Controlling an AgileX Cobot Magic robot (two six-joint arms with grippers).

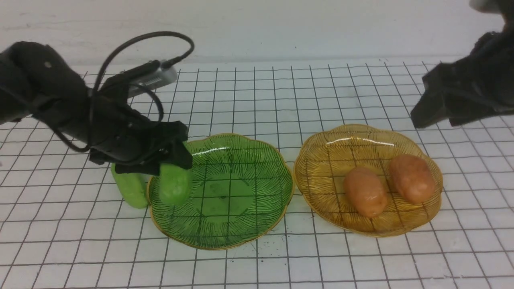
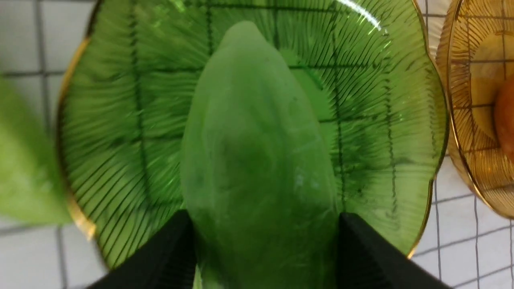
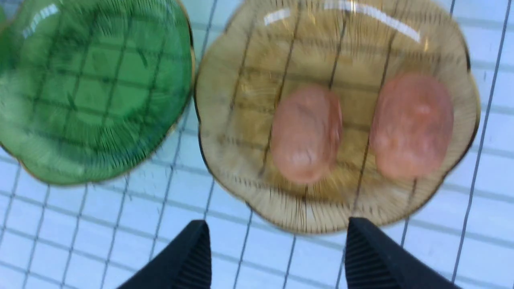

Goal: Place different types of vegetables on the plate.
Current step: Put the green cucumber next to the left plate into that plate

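Observation:
My left gripper [image 1: 170, 158] is shut on a light-green cucumber piece [image 1: 175, 184], holding it over the left rim of the green glass plate [image 1: 241, 224]. In the left wrist view that cucumber [image 2: 257, 160] fills the gap between both black fingers [image 2: 361, 245]. A second green cucumber piece [image 1: 130, 188] lies on the table just left of the plate. Two orange-brown potato pieces [image 1: 364, 192] [image 1: 412, 178] lie side by side in the amber glass plate [image 1: 321, 160]. My right gripper [image 3: 277, 249] hangs open and empty, high above the amber plate's far right.
The two plates nearly touch each other in the middle of a white table with a black grid [image 1: 257, 265]. A cable loops above the left wrist camera [image 1: 150, 78]. A pale wall runs along the back.

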